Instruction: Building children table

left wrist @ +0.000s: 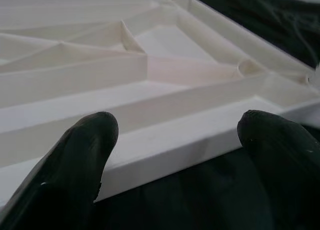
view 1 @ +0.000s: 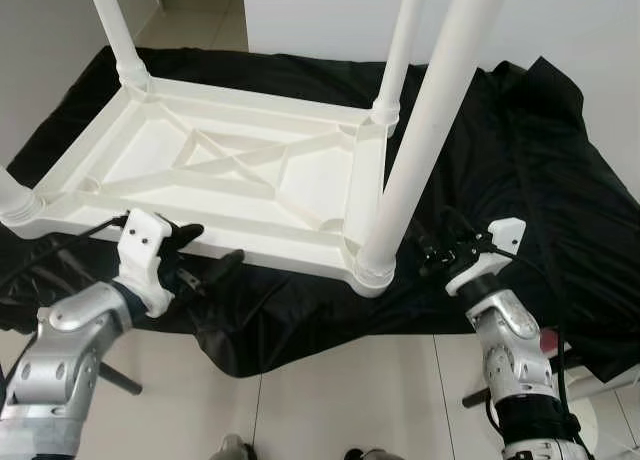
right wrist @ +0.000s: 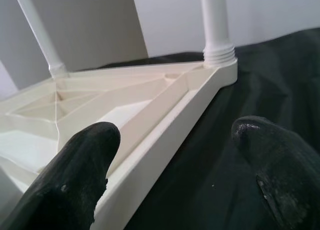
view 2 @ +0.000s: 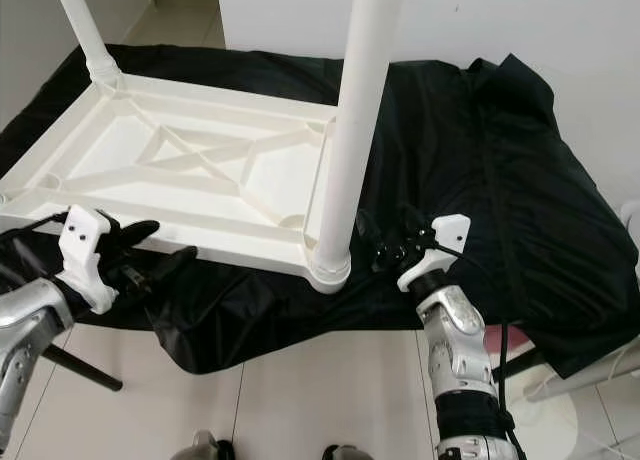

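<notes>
A white plastic children's table (view 1: 240,170) lies upside down on a black cloth (view 1: 520,150). Several white legs stand up from its corners, and the near right leg (view 1: 425,140) rises tall in front of me. My left gripper (view 1: 205,252) is open, close against the table's near long rim; in the left wrist view that rim (left wrist: 175,145) runs between the two black fingertips (left wrist: 82,160). My right gripper (view 1: 440,248) is open just right of the near right corner, over the cloth. The right wrist view looks past its fingertips (right wrist: 80,170) along the table's short edge (right wrist: 165,135) to a screwed-in leg (right wrist: 217,35).
The cloth hangs over the near edge onto pale floor tiles (view 1: 340,400). White walls (view 1: 560,20) close the back and the left. A dark rod (view 1: 120,380) slants on the floor under my left arm. Something red (view 2: 508,342) sits beside my right arm.
</notes>
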